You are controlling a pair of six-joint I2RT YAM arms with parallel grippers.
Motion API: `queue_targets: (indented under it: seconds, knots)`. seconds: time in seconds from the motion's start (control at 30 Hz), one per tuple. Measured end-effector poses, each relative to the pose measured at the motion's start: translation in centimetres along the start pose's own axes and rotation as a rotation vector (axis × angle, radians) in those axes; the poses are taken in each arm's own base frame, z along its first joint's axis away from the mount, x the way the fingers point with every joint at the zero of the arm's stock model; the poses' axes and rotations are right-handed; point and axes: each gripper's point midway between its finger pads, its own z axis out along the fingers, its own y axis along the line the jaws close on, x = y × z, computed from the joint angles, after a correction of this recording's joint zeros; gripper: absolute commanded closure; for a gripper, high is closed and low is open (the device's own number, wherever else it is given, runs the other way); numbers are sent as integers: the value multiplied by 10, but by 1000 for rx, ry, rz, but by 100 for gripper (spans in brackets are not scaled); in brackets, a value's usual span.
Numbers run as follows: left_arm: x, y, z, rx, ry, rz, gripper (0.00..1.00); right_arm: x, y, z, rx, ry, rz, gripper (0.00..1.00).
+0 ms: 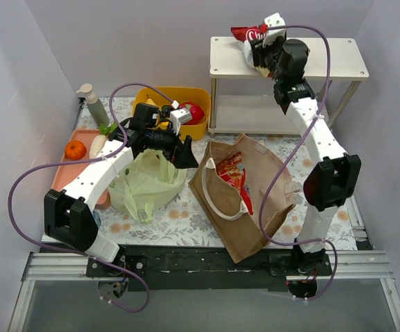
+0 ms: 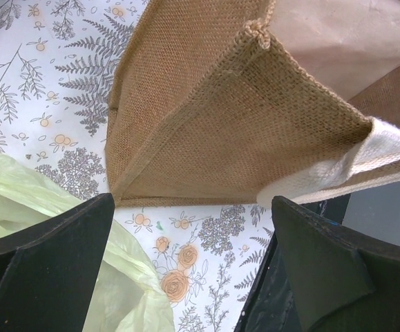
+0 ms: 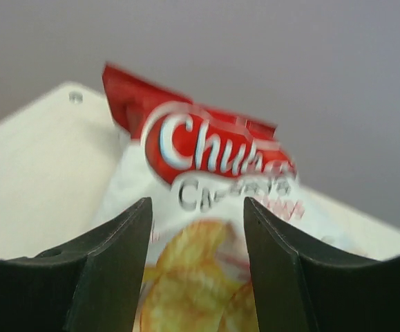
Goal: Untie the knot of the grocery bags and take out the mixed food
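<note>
Brown burlap tote sat slumped on the floral table in front of your right arm. Its mouth gaped, the white rope handle looped out, and red snack packets showed inside. The green plastic bag lay just left of it, partly under your left arm.

Your left gripper hovered between the two bags. In its wrist view the gripper had its fingers spread wide with nothing in them. The tote's corner was straight ahead and the green plastic was by the left finger.

Your right gripper was up on the white shelf at a chip packet lying on the top board. Its wrist view was blurred. The jaws were partway apart with the packet at the tips, and I couldn't tell whether they pinched it.

Also out:
- The tangerine and radish were on the pink tray.
- The red fruit was in the yellow bin.
- The pump bottle stood behind the tray.
</note>
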Motion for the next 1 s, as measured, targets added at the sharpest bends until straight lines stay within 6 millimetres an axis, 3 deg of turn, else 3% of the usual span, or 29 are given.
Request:
queue_targets:
  seconds: [0.1, 0.13, 0.27, 0.37, 0.47, 0.53, 0.67, 0.8, 0.87, 1.0]
  knots:
    - [0, 2, 0, -8, 1, 2, 2, 46, 0, -28, -4, 131, 47, 37]
    - [0, 2, 0, -10, 1, 3, 2, 52, -6, -36, 3, 143, 65, 37]
    - [-1, 3, 0, -11, 0, 7, 2, 50, -44, -48, 30, 134, 121, 33]
    - [-3, 5, 2, -11, 2, 5, 2, 47, -70, -44, 15, 110, 138, 29]
    - [-2, 6, 3, -11, 5, 2, 2, 33, -89, -35, -8, 58, 159, 29]
    - [-2, 6, 3, -11, 5, 2, 2, 18, -91, -30, -29, 16, 177, 27]
    - [0, 6, 4, -10, 8, -1, 2, -16, -75, -15, -70, -80, 198, 24]
    - [5, 7, 5, -9, 19, -13, 2, -44, -44, 16, -100, -180, 218, 17]
    - [7, 6, 4, -10, 26, -19, 2, -41, -27, 31, -112, -194, 227, 16]
    - [10, 8, 3, -20, 41, -22, 2, -8, 17, 51, -154, -127, 234, 18]
